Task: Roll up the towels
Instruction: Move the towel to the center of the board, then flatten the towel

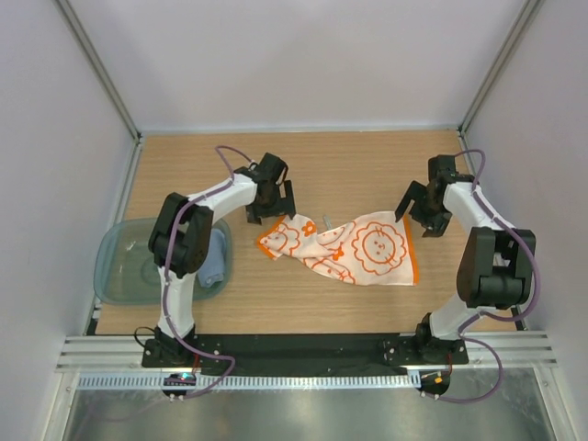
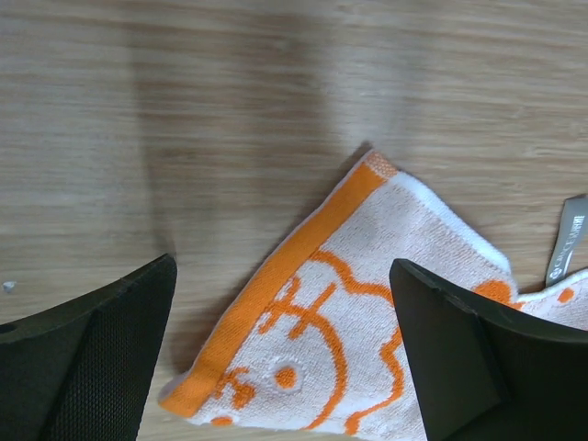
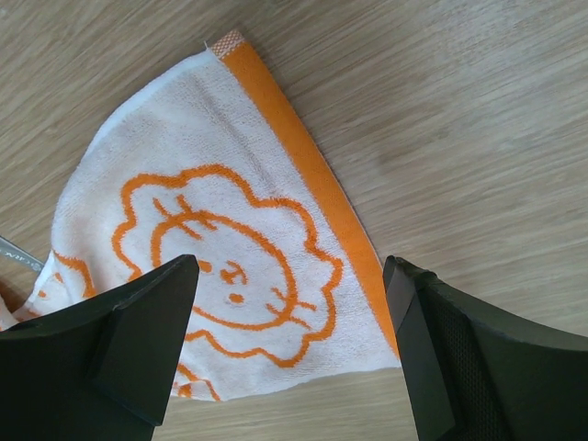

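Loosely spread orange-white towel (image 1: 358,248), unrolled.

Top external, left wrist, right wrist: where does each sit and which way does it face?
Top external: above and behind the bases, looking down on the table; both arms, left pincer, right pincer show.
Left wrist: on the left arm, facing down at a corner of the patterned towel; its open fingers show.
Right wrist: on the right arm, facing down at the towel's other end; its open fingers show.
Shared: all three see that towel.
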Controlling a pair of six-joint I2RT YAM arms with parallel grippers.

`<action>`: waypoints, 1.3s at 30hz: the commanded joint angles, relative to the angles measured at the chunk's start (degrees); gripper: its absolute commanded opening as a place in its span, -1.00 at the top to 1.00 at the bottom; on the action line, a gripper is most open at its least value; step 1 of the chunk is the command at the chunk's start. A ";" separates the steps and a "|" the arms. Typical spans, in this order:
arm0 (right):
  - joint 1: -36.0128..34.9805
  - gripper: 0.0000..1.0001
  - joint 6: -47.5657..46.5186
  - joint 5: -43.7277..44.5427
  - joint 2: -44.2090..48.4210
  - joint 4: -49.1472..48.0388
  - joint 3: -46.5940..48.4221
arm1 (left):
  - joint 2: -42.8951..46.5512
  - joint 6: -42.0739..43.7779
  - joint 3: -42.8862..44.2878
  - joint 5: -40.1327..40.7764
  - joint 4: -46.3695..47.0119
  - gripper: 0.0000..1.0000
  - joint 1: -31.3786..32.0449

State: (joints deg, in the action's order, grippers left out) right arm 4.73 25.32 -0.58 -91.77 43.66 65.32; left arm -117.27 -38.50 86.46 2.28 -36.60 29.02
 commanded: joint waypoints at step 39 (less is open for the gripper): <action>-0.34 0.35 0.52 -2.58 -21.26 -7.62 9.74 | -4.20 2.99 0.38 7.83 5.93 0.99 4.91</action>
State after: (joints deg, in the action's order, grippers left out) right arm 4.78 25.54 -0.75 -111.74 37.87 76.66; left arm -122.04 -34.63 89.47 10.90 -27.59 33.67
